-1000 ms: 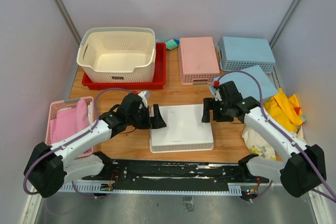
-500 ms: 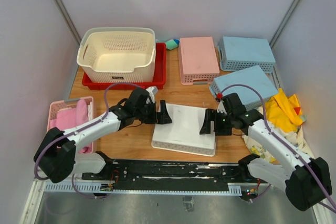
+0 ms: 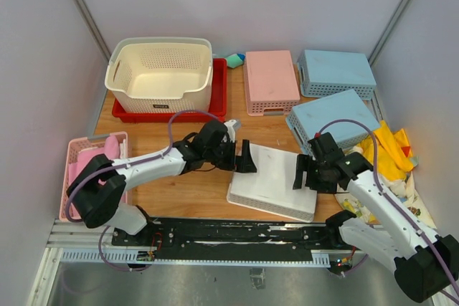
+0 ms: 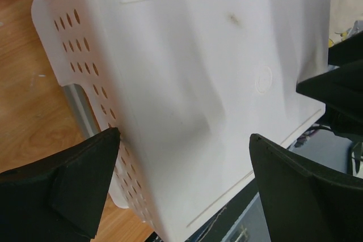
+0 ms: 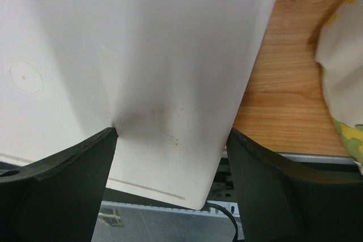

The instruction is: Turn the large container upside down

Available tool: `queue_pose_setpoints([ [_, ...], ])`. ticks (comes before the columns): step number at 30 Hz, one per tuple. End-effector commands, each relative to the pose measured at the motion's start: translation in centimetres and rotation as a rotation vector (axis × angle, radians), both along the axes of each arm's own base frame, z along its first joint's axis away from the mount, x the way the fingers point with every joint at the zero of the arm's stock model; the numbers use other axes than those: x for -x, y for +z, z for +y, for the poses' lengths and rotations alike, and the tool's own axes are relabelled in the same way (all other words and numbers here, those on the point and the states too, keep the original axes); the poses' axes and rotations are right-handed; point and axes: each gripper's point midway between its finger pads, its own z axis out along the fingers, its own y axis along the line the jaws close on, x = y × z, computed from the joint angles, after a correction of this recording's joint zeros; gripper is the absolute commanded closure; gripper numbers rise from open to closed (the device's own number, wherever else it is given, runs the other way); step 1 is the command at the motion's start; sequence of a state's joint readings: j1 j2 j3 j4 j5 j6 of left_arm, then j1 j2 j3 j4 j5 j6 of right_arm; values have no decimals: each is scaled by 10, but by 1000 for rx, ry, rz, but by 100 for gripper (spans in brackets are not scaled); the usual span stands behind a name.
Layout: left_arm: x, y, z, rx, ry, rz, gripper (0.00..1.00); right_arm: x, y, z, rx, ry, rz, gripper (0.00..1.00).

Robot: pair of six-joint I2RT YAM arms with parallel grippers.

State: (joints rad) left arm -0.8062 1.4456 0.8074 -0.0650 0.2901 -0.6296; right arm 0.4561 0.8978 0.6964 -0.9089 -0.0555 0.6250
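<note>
The large container [image 3: 159, 77] sits upright at 11 o'clock on the worktop [image 3: 186, 191], in the red tray [image 3: 219, 102]. It is probably light, stiff plastic (the rim may be slick), best taken by its handle slots. The left hand [image 3: 237, 159] and right hand [image 3: 310, 177] are spread wide, grasping nothing, flanking the white basket [image 3: 276, 180].

Bright, even light comes from above, and shadows are soft. Both wrist views blur close up, with whites slightly washed out.
</note>
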Motion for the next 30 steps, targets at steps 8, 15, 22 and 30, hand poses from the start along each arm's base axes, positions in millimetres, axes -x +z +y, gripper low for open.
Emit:
queue_pose_setpoints([
  [8, 51, 28, -86, 197, -223, 72, 1, -40, 31, -46, 250, -186, -178, 19],
  [15, 51, 30, -106, 216, -219, 62, 1, -51, 52, -59, 307, -231, -253, 17],
  [22, 35, 48, -97, 162, -161, -43, 1, -63, 78, -54, 277, -194, -338, 18],
  [30, 41, 50, -91, 144, -162, -11, 1, -74, 110, -59, 281, -191, -451, 17],
])
